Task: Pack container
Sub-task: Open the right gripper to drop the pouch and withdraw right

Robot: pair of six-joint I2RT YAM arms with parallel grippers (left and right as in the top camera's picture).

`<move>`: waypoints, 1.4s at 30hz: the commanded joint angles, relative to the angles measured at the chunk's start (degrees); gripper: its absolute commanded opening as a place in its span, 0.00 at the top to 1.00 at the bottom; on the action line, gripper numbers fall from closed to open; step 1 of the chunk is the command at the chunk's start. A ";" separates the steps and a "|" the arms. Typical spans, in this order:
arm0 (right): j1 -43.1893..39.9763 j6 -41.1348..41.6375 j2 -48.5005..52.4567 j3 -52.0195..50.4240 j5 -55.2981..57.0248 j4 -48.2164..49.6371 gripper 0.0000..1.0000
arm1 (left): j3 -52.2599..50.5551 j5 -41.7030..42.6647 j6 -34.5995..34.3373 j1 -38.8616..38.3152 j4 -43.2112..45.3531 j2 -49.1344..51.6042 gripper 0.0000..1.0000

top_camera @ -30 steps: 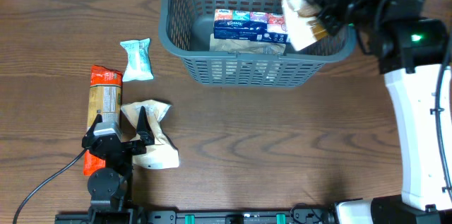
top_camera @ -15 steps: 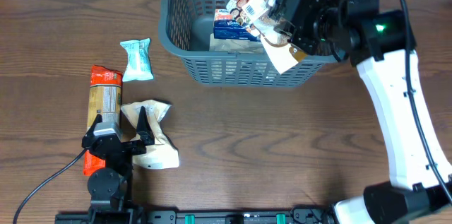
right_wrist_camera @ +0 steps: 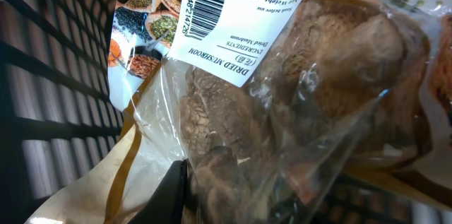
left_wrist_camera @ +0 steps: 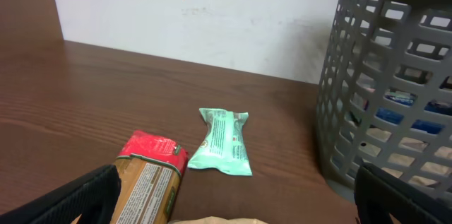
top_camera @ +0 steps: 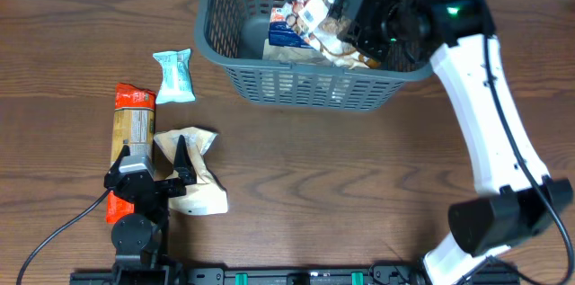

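Now, right gripper (top_camera: 349,26) pinches clear plastic dried-mushroom bag (top_camera: 316,2) inside dark grey lattice plastic basket (top_camera: 296,68); release likely next; left gripper (left_wrist_camera: 234,181) spread.

Got the container (top_camera: 296,87) parked at the far side of the table (top_camera: 359,195), right of centre. Inside it, found a row of tissue packs (top_camera: 286,31) toward the left-middle, with the bag of dried mushrooms (top_camera: 323,6) lying over their right end, near the middle. Caught the right gripper (top_camera: 352,26) poking in from the right, clamped on that bag. Off to the container's left, well apart from it, spotted a small snack packet (top_camera: 173,75). Nearer than that, see a long packet (top_camera: 132,128) laid front-to-back, and touching its right side at the near end, a pouch (top_camera: 196,186). Also got the left gripper (top_camera: 153,159) spread wide over the spot where those two meet.
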 commanded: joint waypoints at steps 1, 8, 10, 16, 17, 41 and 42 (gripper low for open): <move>1.33 -1.14 3.30 -2.25 1.53 0.00 0.99 | -0.79 -0.44 -0.55 -0.28 0.17 -0.46 0.01; 1.16 -1.16 4.09 -2.36 1.57 -0.61 0.99 | -0.79 -0.44 -0.55 -0.28 0.15 -0.46 0.02; 1.07 -1.38 4.68 -2.38 1.60 -1.73 0.99 | -0.79 -0.44 -0.55 -0.28 0.15 -0.46 0.01; 0.68 -1.92 5.33 -2.40 2.47 -3.52 0.73 | -0.79 -0.44 -0.55 -0.28 0.15 -0.46 0.01; 0.70 -1.92 5.31 -2.38 2.84 -3.39 0.61 | -0.79 -0.44 -0.55 -0.28 0.13 -0.46 0.01; -2.12 0.24 5.20 4.66 4.17 0.37 0.46 | -0.79 -0.44 -0.55 -0.28 0.15 -0.46 0.01; -2.27 0.79 5.20 5.11 4.26 1.07 0.45 | -0.79 -0.44 -0.55 -0.28 0.13 -0.46 0.01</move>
